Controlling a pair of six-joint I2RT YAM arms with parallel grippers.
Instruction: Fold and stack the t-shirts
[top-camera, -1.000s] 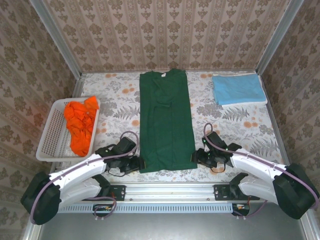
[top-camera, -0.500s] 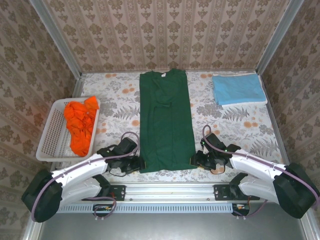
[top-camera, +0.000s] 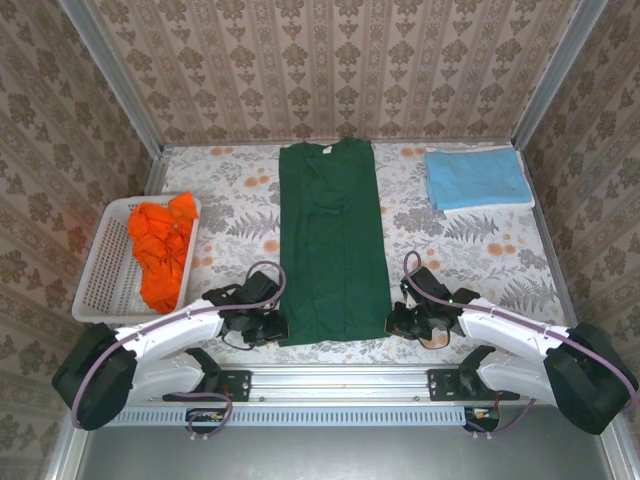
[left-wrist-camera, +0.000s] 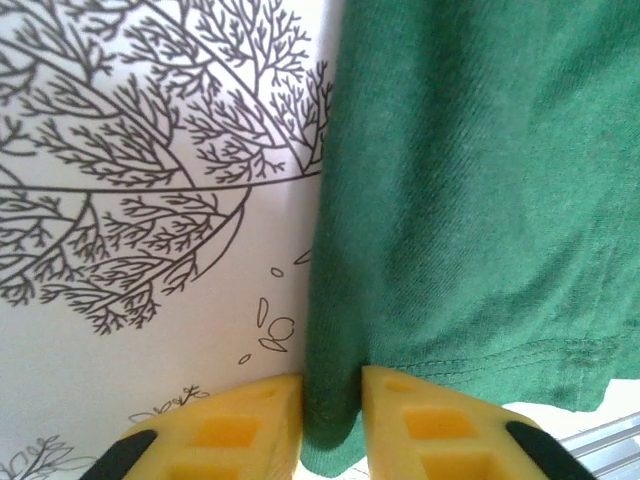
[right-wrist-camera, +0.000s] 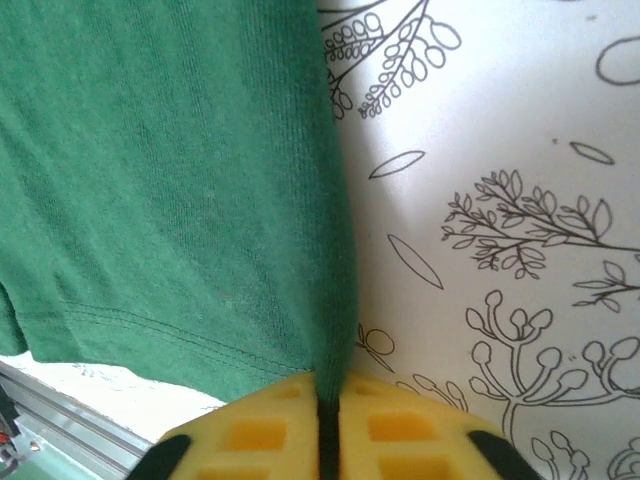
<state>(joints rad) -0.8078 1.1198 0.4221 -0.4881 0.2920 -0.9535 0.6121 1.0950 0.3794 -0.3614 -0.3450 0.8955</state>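
Green cloth is pinched at both near hem corners: your left fingers (left-wrist-camera: 250, 430) grip one and your right fingers (right-wrist-camera: 400, 430) the other, likely to lift the dark green t-shirt (top-camera: 333, 240), spread flat beyond them, into a fold. Left of the left fingers, orange t-shirts (top-camera: 160, 250) sit in a basket (top-camera: 95, 290). Far beyond the right fingers lies a folded light blue t-shirt (top-camera: 477, 178), on the floral bench (top-camera: 470, 260) with its wallpapered walls.

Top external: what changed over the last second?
The left tool and right tool closed and now pinch the near hem corners of the dark green t-shirt, one each. The left arm swung slightly toward it. The shirt, the orange t-shirts in the basket and the folded light blue t-shirt stayed put.
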